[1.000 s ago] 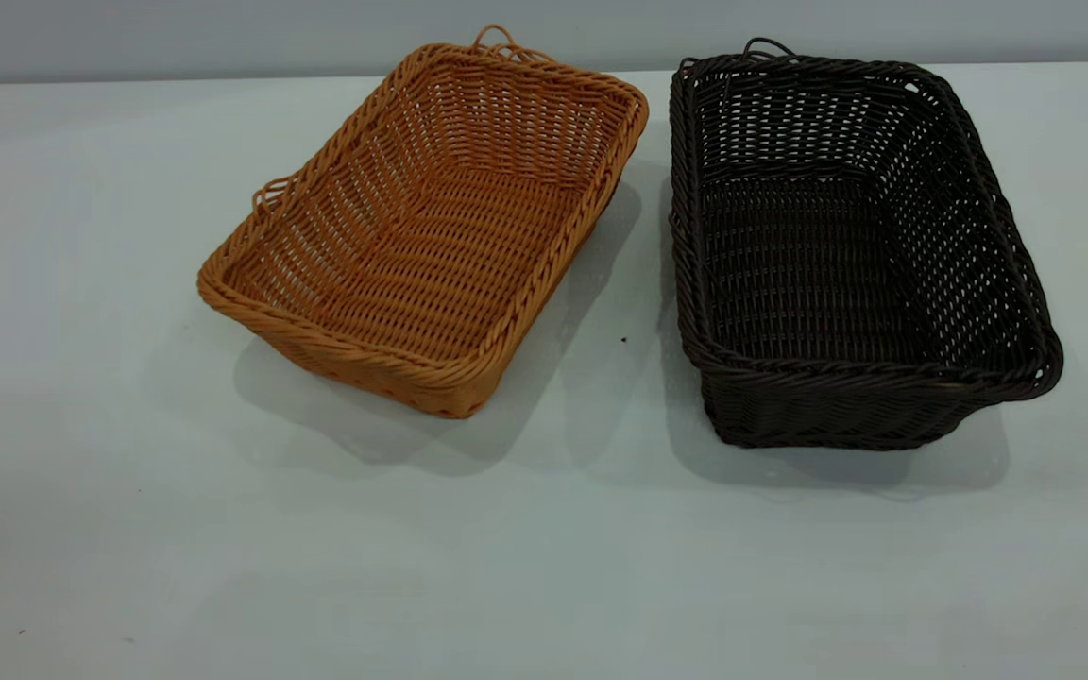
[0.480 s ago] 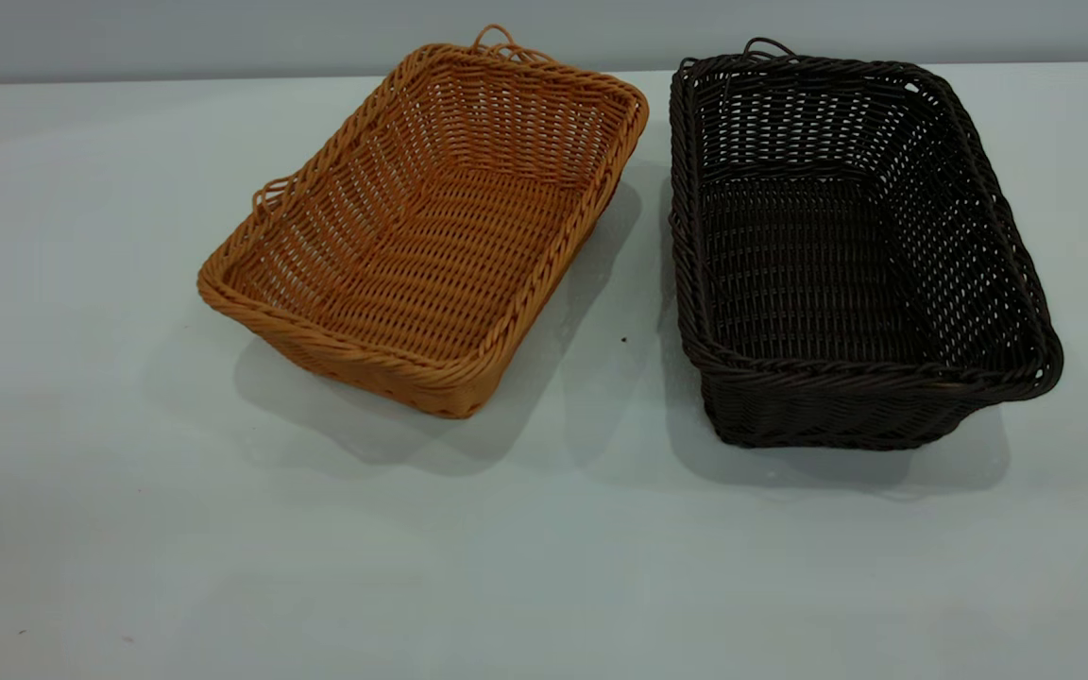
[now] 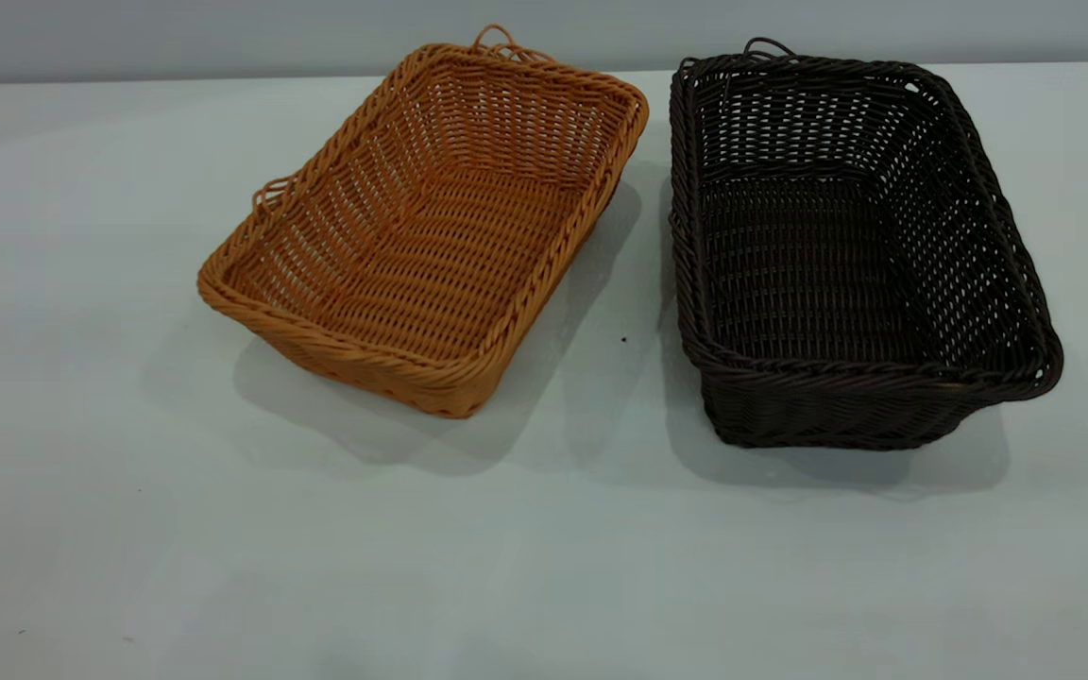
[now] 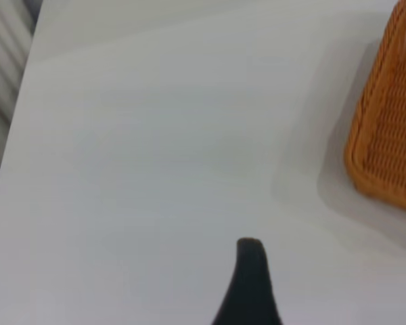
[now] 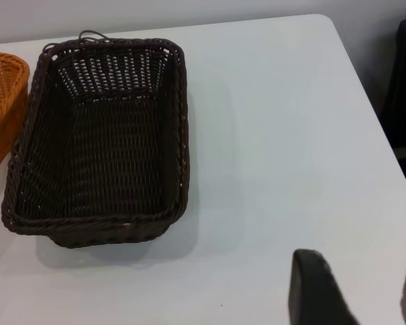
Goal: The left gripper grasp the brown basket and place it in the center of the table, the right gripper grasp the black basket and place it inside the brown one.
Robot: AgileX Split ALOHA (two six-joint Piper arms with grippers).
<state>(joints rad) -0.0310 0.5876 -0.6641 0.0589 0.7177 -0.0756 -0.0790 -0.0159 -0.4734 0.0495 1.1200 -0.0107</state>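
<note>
Brown basket (image 3: 431, 231) beside black basket (image 3: 851, 255), apart, on table (image 3: 544, 548).

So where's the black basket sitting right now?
In the exterior view the black basket sits on the table at the right, beside the brown basket, not touching it.

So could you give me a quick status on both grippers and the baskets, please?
Left gripper clear of brown basket. Right gripper open, off black basket. Baskets side by side, apart.

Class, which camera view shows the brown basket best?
The exterior view: the whole brown basket shows, rim, floor and loop handles. The left wrist view catches only one corner; the right wrist view only a sliver beside the black basket.
</note>
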